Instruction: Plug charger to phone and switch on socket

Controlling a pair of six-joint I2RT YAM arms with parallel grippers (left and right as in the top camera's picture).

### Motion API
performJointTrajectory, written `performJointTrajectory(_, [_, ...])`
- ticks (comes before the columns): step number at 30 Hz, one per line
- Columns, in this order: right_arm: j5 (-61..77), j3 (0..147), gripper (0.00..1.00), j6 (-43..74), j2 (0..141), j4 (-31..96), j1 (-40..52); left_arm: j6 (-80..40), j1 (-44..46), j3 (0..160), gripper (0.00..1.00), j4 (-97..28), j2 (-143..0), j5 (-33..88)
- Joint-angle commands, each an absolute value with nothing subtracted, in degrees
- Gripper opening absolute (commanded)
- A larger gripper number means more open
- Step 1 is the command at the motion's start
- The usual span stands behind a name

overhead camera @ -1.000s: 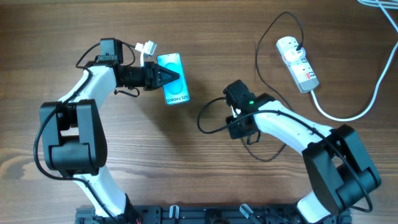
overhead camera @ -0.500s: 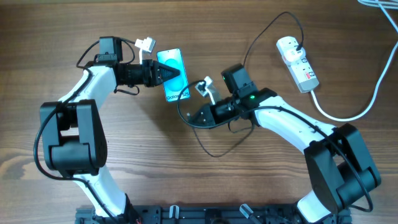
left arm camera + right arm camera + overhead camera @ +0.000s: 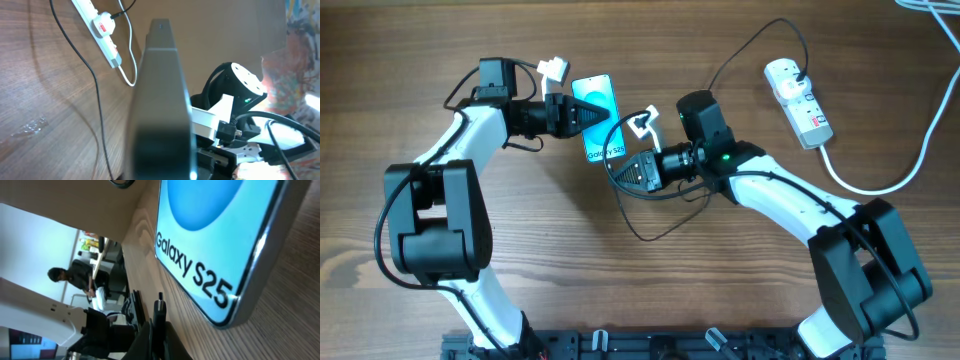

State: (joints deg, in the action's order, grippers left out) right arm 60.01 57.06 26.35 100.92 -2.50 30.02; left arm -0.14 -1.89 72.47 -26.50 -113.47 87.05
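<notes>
Wood-grain table (image 3: 580, 290) lies under everything here, with the phone (image 3: 600, 98) as the reference. Its cyan screen faces up, and the white strip reading "Galaxy S25" is at the end nearer the robot's base.

The left end effector (image 3: 588, 118) comes in from the phone's left and is clamped on its left long edge. In the left wrist view the phone shows edge-on, straight down the middle of the frame. The phone is lifted clear of the wood.

The right end effector (image 3: 622, 167) sits just beyond the phone's lettered end, fingers pressed together on the charger (image 3: 159, 311). Its small black plug stands up from between the fingertips and points toward that end. In the right wrist view the plug tip is near the phone but not touching it. The thin black cable sags in a loop below the phone, then runs under the right arm.

The socket (image 3: 798, 100) lies well to the phone's right, with a white plug seated in its far end. Its thick white cord (image 3: 868, 189) curves off further right.
</notes>
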Motion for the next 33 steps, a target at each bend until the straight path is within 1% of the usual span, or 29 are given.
performJointTrajectory(1, [62.50,55.79,0.04,31.22,101.80,-6.66,30.37,-7.16,-2.04,72.38,0.04,-26.06,-113.25,90.30])
performJointTrajectory(7, [65.23,55.79,0.04,37.21,101.80,-12.25,30.37,-15.14,-2.15,72.38,0.04,-26.04,-113.25,90.30])
performJointTrajectory(10, [70.35,55.79,0.04,40.80,101.80,-13.08,30.11,-19.68,-2.15,72.38,0.04,-25.39,-113.25,90.32])
performJointTrajectory(13, [76.25,55.79,0.04,42.48,101.80,-14.22,29.45,-24.58,-2.15,72.38,0.04,-21.93,-113.25,90.30])
performJointTrajectory(15, [76.58,55.79,0.04,42.35,101.80,-14.15,29.30,-26.35,-2.15,72.38,0.04,-19.81,-113.25,90.32])
performJointTrajectory(20, [75.05,55.79,0.04,42.17,101.80,-13.96,28.95,-26.15,-2.15,72.38,0.04,-18.81,-113.25,90.32])
performJointTrajectory(26, [70.50,55.75,0.04,40.93,101.80,-12.82,26.44,-24.21,-2.15,72.38,0.04,-18.79,-113.25,90.32])
performJointTrajectory(33, [67.90,55.75,0.04,40.71,101.80,-12.32,26.63,-22.74,-1.65,72.38,0.04,-18.79,-113.25,90.32])
